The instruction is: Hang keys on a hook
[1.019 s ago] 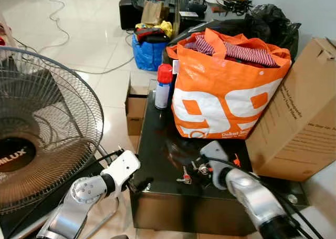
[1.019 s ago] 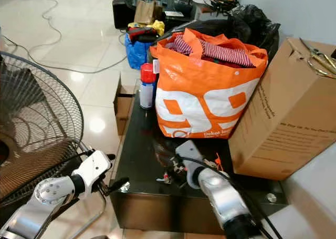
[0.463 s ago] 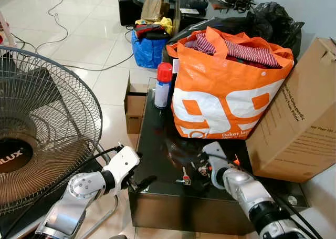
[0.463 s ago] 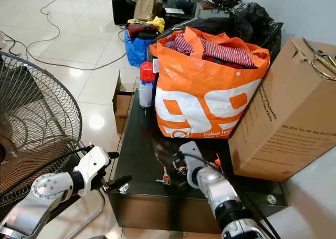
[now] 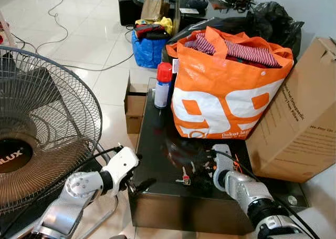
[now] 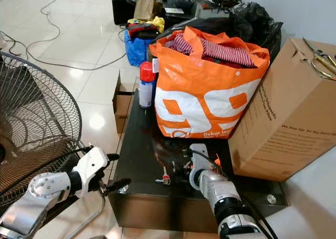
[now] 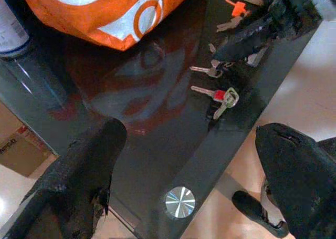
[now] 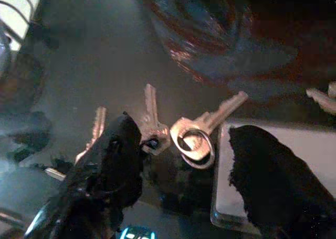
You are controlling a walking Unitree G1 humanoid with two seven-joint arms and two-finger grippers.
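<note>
Right gripper (image 8: 184,155) reached keys (image 8: 189,136); fan (image 5: 31,144) reads "NLUX".

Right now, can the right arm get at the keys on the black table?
Probably yes. The right gripper is open right over the keys on the table, one finger on each side of the ring. Nothing lies between them; the orange bag stands behind, apart.

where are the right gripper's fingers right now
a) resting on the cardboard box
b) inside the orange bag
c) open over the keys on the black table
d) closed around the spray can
c: in the right wrist view the right gripper has its two black fingers spread either side of the keys, which lie on the black table.
</note>
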